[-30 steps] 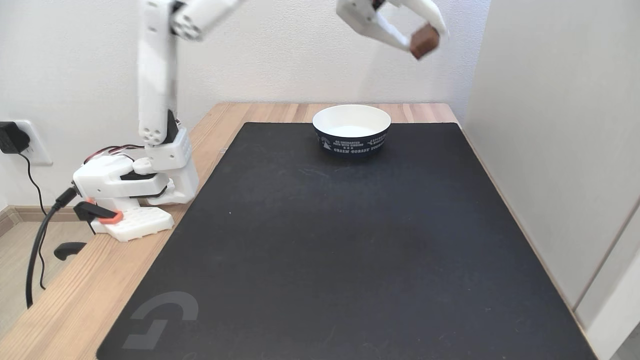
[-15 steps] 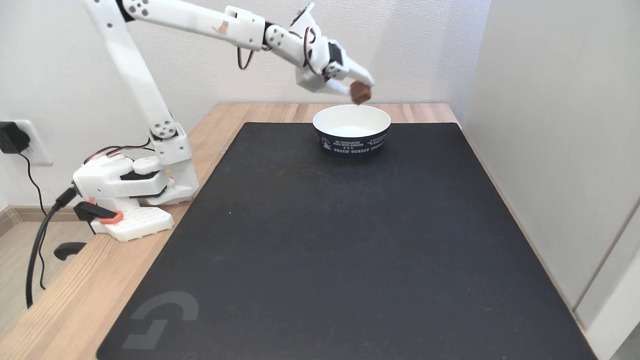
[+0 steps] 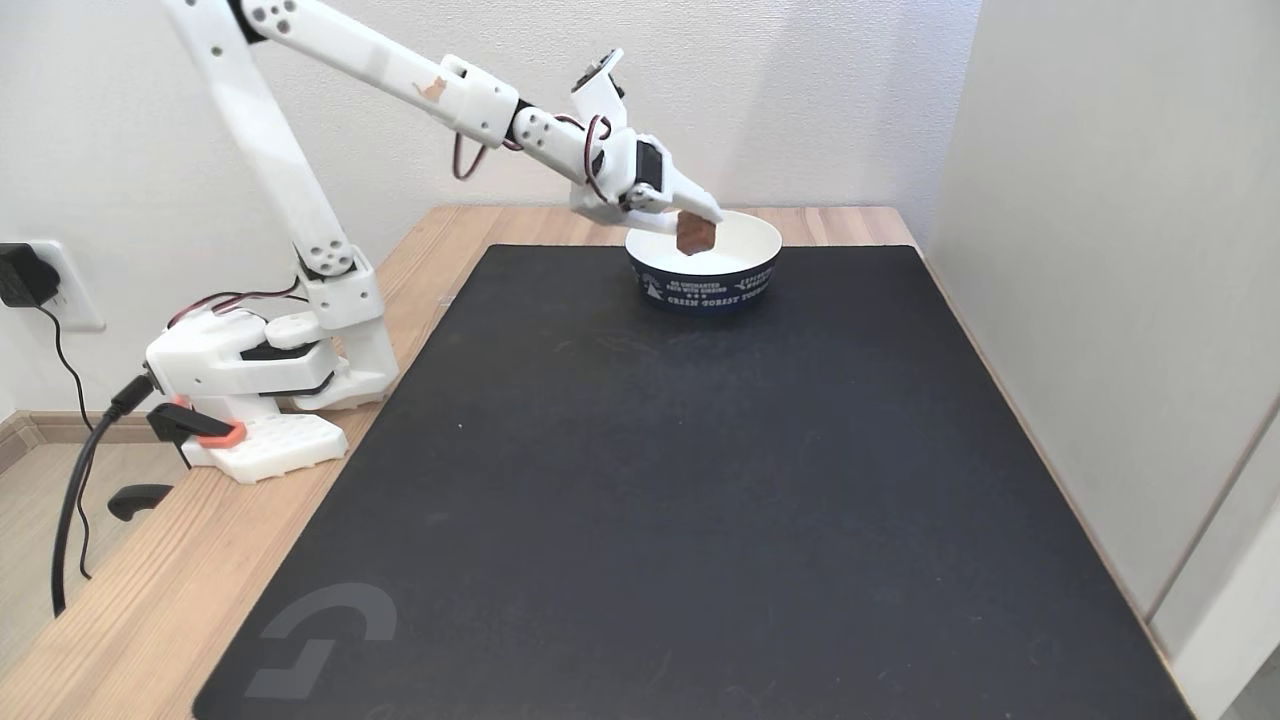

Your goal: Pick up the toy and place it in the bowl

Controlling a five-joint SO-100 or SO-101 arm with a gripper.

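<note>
The round paper bowl (image 3: 740,282), white inside and dark navy outside with white lettering, stands at the far end of the black mat. A small reddish-brown toy (image 3: 695,234) hangs just above the bowl's left inner side, below rim height as the fixed view shows it. My white gripper (image 3: 696,226) reaches in from the upper left and is starting to let go of the toy, its fingertips over the bowl's opening. The toy is clear of the bowl's floor.
A large black mat (image 3: 700,480) covers most of the wooden table (image 3: 140,610). The arm's white base (image 3: 260,380) is clamped at the table's left edge, with cables and a wall plug beside it. A pale wall panel (image 3: 1120,300) borders the right side.
Over the last second the arm swung down from high at the top of the view, carrying the toy leftward and down until it hangs inside the bowl's opening.
</note>
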